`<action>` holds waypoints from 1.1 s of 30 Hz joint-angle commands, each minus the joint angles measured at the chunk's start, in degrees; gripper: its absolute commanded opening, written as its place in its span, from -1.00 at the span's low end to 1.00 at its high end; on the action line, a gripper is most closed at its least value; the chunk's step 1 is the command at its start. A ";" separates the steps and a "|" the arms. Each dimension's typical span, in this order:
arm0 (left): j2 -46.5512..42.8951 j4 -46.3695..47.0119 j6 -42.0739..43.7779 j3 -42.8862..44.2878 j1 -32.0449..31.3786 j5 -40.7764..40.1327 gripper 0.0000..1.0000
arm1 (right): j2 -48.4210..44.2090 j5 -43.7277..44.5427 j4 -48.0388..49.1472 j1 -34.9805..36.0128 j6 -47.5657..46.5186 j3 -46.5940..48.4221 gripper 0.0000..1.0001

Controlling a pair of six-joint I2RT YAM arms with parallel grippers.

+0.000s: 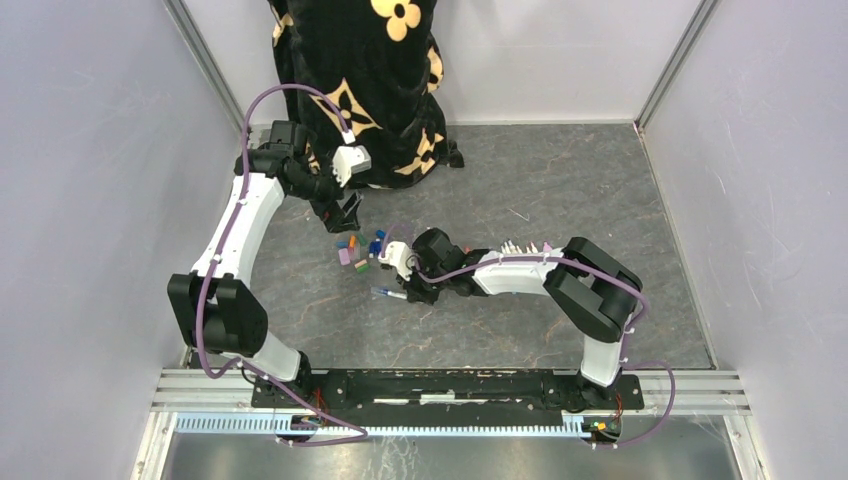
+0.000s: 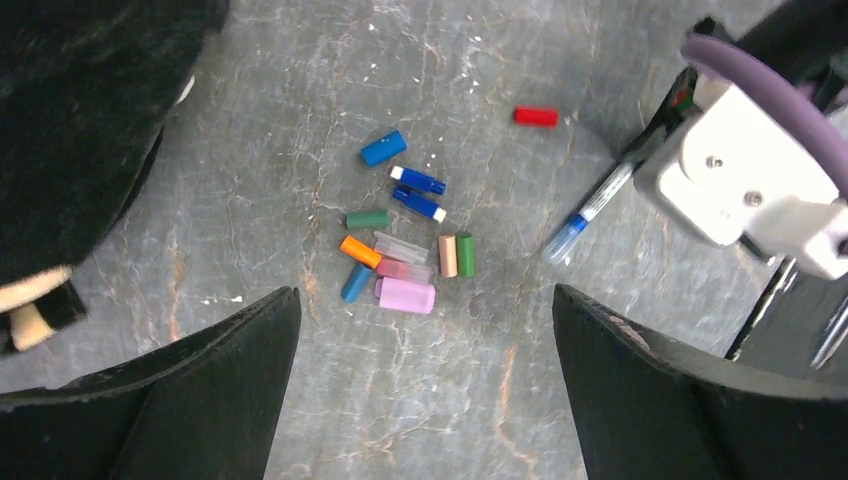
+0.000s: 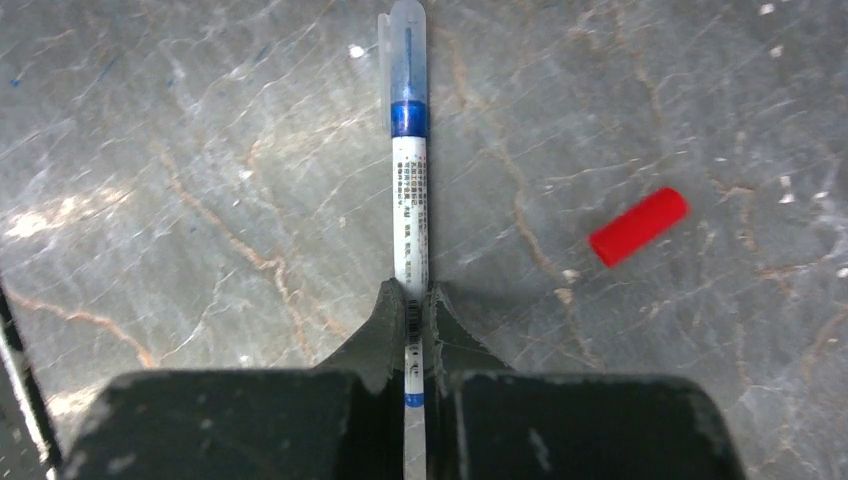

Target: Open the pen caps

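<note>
Right gripper (image 3: 412, 300) is clamped on the pen (image 3: 408, 200), whose capped blue end juts ahead. 1 red cap (image 3: 638, 227) lies right of the jaws. Left gripper (image 2: 425, 292) gapes wide, empty, above perhaps 11 caps (image 2: 360, 251). Grey marbled table (image 1: 560, 180), pale walls (image 1: 90, 150).

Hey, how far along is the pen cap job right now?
Done: loose caps lie piled together, one red cap apart. In hand: the right gripper clamps a blue pen, its clear cap on. The left gripper hangs open over the pile. Left: that cap.

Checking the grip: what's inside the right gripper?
The right gripper pinches a white pen; its clear-capped blue end pokes out. The barrel's rear is mostly covered by the gripper.
</note>
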 commanded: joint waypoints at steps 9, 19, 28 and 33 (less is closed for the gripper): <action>-6.67 -18.86 39.92 -6.96 0.28 6.61 1.00 | -7.38 -24.89 -3.18 -8.73 12.62 2.33 -1.00; -16.59 -13.42 52.89 -16.96 -2.02 5.64 0.93 | -5.07 -43.56 6.91 -13.63 30.22 2.63 -1.00; -24.97 -1.95 56.70 -23.21 -9.85 -1.79 0.84 | -2.72 -46.52 16.74 -13.03 41.42 3.69 -1.00; -26.81 -1.20 58.30 -25.45 -13.54 -4.30 0.64 | -1.77 -47.90 22.27 -12.86 47.26 3.78 -1.00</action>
